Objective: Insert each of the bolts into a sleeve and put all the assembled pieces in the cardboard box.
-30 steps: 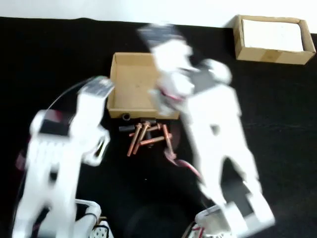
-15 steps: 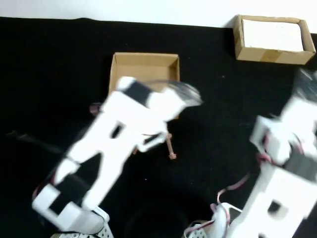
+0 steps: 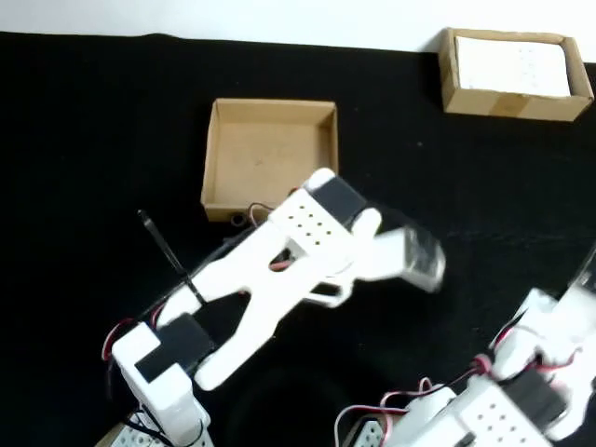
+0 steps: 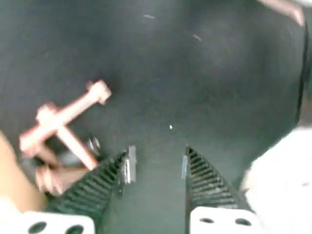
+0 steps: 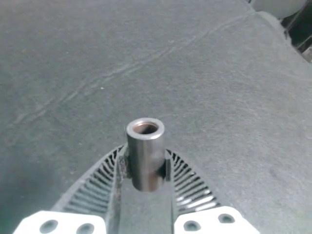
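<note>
Sleeve: clamped upright between the fingers of the right pincer, bore facing the wrist camera, above black worktop.
Left pincer: fingers parted, worktop showing through the gap.
Bolts: copper, crossed in a small heap on the worktop, just outside one left finger, apart from the gap.
High view: left pincer sits at 6 o'clock of the cardboard box.
</note>
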{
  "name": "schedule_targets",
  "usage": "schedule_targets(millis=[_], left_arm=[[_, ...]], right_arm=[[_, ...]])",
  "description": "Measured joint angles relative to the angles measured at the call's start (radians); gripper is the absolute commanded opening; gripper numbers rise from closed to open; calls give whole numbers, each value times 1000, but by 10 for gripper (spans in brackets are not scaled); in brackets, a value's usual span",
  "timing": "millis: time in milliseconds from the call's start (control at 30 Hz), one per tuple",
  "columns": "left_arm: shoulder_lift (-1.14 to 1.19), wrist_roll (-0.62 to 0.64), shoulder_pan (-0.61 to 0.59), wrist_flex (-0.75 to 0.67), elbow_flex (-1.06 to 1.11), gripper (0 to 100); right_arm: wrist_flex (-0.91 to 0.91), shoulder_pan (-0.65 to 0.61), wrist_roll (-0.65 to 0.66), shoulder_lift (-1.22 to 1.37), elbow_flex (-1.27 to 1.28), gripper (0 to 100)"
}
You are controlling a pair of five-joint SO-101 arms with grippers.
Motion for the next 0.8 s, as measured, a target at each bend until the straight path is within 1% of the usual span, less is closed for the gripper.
schedule_targets(millis=[67,100,167,367,567,667,800], left_arm=[[-2,-141,0,0,0,171],[-2,-190,0,0,-2,171],[14,-239,3,-2,-21,171],[189,-270,6,-25,-164,171],[431,-272,-5,-25,-390,171],[526,-272,-17,-26,-479,171],[601,-272,-48,-23,-542,171]], right_arm=[[0,9,23,-55,34,6],[0,12,34,-80,49,6],[0,17,54,-130,83,6],[0,18,80,-278,163,6],[0,18,92,-393,204,7],[0,18,94,-414,207,7],[0,18,94,-417,207,7]])
